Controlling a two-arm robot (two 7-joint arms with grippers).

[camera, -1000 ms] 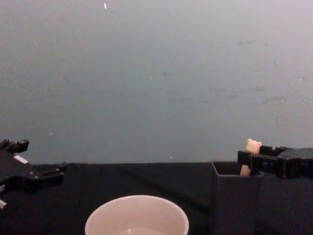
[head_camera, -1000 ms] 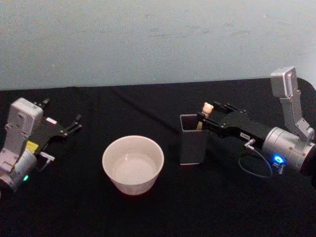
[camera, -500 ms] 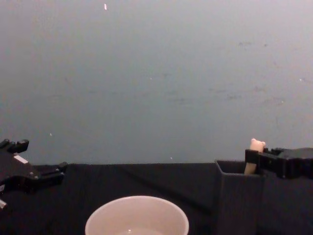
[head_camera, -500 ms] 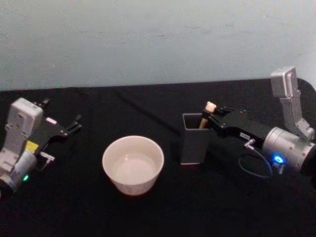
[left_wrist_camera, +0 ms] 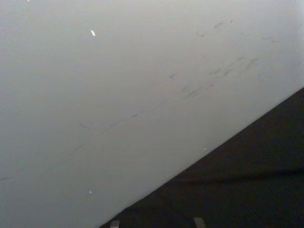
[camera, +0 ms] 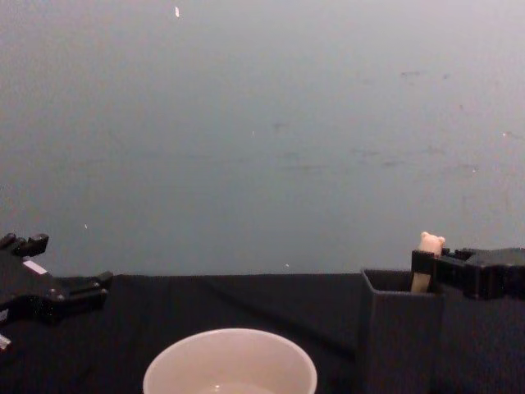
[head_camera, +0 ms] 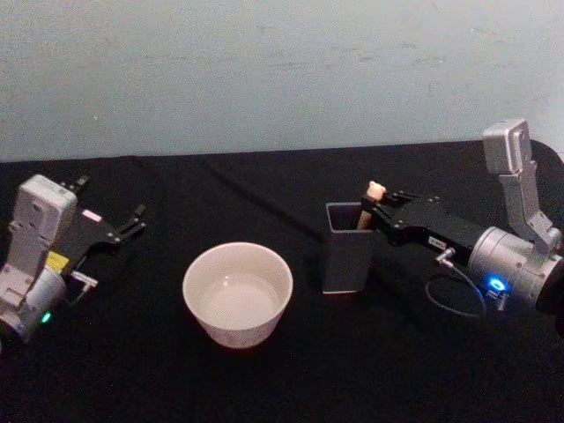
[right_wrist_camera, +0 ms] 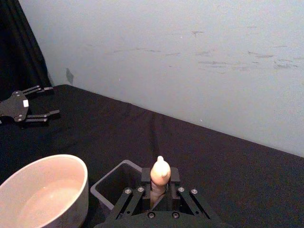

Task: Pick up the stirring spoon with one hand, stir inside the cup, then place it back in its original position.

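Observation:
The stirring spoon point(head_camera: 375, 190) stands in the dark grey square holder point(head_camera: 345, 256), its beige bear-topped handle point(camera: 427, 243) poking above the rim. The bowl of the spoon is hidden inside. My right gripper point(head_camera: 368, 212) reaches in from the right and is shut on the handle just below the bear head; in the right wrist view the handle point(right_wrist_camera: 160, 172) sits between the jaws of the right gripper point(right_wrist_camera: 160, 186). The cream-white cup point(head_camera: 237, 293) stands left of the holder, apart from it. My left gripper point(head_camera: 132, 221) rests open at the far left.
A black cloth point(head_camera: 291, 379) covers the table, with a pale wall point(head_camera: 282, 70) behind its far edge. A thin cable point(head_camera: 449, 300) loops under the right wrist. Open cloth lies between the cup and the left gripper point(camera: 78, 289).
The right gripper's fingers have closed in on the spoon handle. The spoon top and the holder have shifted slightly to the right. The left arm has not moved.

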